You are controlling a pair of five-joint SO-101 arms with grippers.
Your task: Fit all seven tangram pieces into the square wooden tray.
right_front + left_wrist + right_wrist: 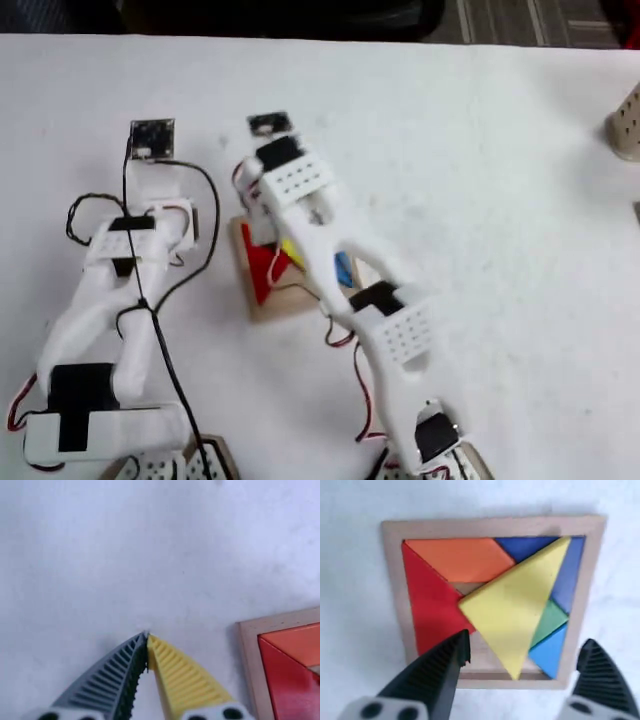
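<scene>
Looking down from the high camera, one square wooden tray (262,305) sits on a white desk (480,150), just toward 9 o'clock of centre. The right arm (330,240) stretches across it and hides most of the pieces. The left arm (100,300) stands toward 8 o'clock, with black cables (165,330) trailing over it.

The right wrist camera shows the tray holding one red triangle (430,610), one orange parallelogram (460,557), one green piece (551,620) and three blue patches (550,652). One large yellow triangle (515,610) lies skewed on top, so the number of blue pieces cannot be told. Bare wood shows between red and yellow.

The right end effector (526,647) hovers above the tray, spread wide and gripping nothing. The left end effector (146,645) is closed, tips touching, over bare desk near the tray's corner.

One perforated beige object (627,125) stands at the 2 o'clock edge.
</scene>
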